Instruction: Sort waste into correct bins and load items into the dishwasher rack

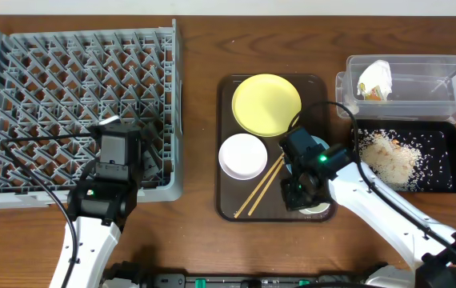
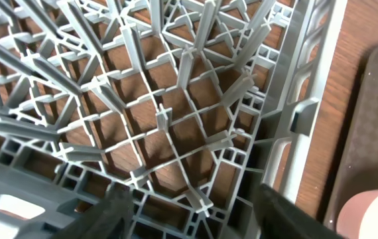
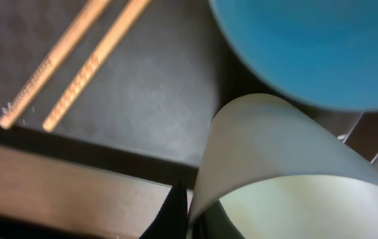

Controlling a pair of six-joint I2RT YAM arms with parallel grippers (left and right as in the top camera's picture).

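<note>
Crockery is gathered on the dark brown serving tray. The small white cup is seen at the tray's near right corner. Its thin wall is pinched by the right end effector, whose jaws are closed on it; one dark finger is visible just outside the wall. The light blue bowl is placed just behind the cup. The chopsticks are laid side by side, slanting across the tray's near middle. The white bowl is set at the tray's left side and the yellow plate at its far end.

On the tabletop right of the tray, the clear tub is found with the napkin and wrapper inside. Nearer than the tub, the black tray is strewn with rice crumbs. Left of the tray the dishwasher rack is stood. The left end effector is held over the rack's corner nearest the tray, jaws parted, nothing between them.
</note>
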